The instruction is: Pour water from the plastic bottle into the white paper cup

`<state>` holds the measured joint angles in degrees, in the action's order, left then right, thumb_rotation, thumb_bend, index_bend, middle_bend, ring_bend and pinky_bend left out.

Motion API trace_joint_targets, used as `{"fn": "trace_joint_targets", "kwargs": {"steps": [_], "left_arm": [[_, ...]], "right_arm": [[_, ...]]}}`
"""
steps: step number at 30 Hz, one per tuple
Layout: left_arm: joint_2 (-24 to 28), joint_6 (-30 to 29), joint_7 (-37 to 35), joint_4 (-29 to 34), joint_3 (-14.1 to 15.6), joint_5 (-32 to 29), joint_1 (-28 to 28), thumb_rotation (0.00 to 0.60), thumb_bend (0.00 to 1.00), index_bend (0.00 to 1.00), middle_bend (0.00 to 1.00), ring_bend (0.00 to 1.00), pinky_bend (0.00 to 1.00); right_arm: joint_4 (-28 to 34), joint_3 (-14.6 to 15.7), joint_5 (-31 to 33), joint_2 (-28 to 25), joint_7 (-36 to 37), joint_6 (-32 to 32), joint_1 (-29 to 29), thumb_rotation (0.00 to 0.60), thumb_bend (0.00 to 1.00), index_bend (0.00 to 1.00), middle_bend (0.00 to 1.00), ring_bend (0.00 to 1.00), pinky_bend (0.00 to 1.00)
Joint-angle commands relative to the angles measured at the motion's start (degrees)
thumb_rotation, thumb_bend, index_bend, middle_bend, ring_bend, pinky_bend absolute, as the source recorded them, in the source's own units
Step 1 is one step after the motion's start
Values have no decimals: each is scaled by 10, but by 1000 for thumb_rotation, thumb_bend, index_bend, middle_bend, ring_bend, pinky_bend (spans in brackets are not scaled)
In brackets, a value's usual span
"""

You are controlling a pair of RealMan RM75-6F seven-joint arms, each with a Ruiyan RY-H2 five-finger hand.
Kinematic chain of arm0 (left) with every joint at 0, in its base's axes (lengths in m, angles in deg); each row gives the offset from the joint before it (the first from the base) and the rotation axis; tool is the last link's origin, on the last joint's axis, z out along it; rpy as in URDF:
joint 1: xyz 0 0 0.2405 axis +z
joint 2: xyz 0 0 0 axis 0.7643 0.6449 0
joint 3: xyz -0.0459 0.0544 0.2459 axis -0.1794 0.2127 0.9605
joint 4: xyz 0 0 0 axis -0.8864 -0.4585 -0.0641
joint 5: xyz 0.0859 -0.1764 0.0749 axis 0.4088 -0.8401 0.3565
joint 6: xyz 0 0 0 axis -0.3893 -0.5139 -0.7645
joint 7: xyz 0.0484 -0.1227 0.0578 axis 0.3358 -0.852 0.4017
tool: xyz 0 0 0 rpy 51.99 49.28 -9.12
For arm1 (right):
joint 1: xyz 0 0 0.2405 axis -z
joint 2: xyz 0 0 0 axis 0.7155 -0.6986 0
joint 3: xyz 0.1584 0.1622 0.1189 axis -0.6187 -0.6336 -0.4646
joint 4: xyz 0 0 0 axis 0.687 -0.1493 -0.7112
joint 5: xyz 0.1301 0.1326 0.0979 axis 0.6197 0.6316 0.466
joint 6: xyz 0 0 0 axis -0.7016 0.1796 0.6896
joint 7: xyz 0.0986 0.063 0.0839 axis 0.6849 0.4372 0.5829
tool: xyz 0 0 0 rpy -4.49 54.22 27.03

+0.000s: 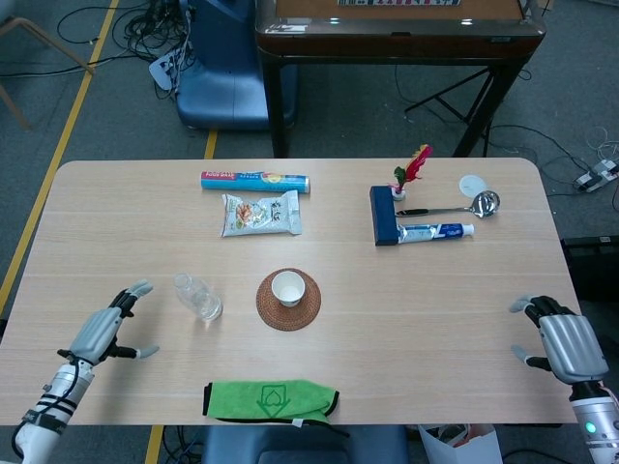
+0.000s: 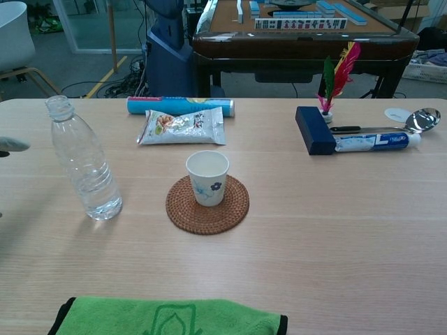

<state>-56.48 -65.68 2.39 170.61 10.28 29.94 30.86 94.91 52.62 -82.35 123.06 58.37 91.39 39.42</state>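
On the pale wooden counter [image 1: 406, 309] we see the clear, uncapped plastic bottle [image 2: 82, 159] standing upright, label-free, just left of the white paper cup [image 2: 207, 177] with a small blue flower print, which sits on a round woven coaster [image 2: 207, 204]. Our left hand [image 1: 104, 329] hovers near the bottle, fingers spread, empty. Our right hand [image 1: 564, 340] rests apart, open, empty. No writing is legible on the blue-and-white tube [image 1: 435, 232].

Even, soft overhead light fills both views; the tabletop [image 1: 406, 300] is bright with faint, short shadows. The head view is sharp. The chest view carries a cool bluish cast, slightly soft toward 12 o'clock.
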Motion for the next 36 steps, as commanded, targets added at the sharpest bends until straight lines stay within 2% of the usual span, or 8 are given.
{"fn": "trace_joint_targets", "kwargs": {"steps": [1, 18, 30, 36], "left_arm": [[-9, 9, 3, -6, -2, -1, -10, 600, 24, 0, 0, 31, 265], [-63, 23, 19, -27, -33, -28, -50, 600, 24, 0, 0, 5, 221], [-89, 42, 65, -31, -42, -72, -66, 600, 23, 0, 0, 6, 221], [-108, 37, 70, -53, -46, -79, -70, 600, 24, 0, 0, 5, 221]], "right_arm": [[-1, -1, 1, -1, 2, 0, 0, 600, 162, 354, 278, 231, 447], [-1, -1, 2, -5, 7, -2, 0, 600, 161, 354, 278, 231, 440], [-2, -4, 4, -7, 8, 7, 4, 600, 161, 354, 278, 231, 440], [-1, -3, 2, -7, 9, 6, 4, 600, 161, 354, 278, 231, 439]]}}
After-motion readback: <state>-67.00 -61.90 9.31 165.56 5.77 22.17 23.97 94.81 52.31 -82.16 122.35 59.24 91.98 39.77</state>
